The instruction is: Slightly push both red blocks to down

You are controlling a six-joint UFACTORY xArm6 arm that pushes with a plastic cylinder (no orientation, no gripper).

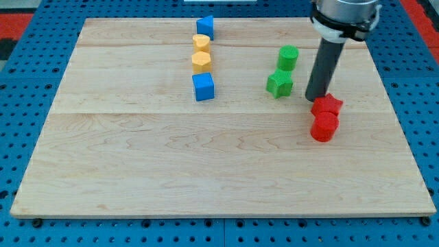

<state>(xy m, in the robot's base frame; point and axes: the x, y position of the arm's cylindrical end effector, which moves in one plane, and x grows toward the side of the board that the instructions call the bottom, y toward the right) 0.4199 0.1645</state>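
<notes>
Two red blocks sit at the view's right: a red star-shaped block [328, 104] and, touching it just below, a red cylinder-like block [324, 127]. My tip [315, 98] stands right at the upper left edge of the red star, touching or nearly touching it. The dark rod rises from there to the arm at the view's top right.
A green star block [279, 83] and a green cylinder [288, 57] lie left of the rod. A column at centre-left holds a blue block [205, 27], two yellow blocks [201, 44] [202, 62] and a blue cube [203, 87]. The wooden board [137, 171] sits on a blue pegboard.
</notes>
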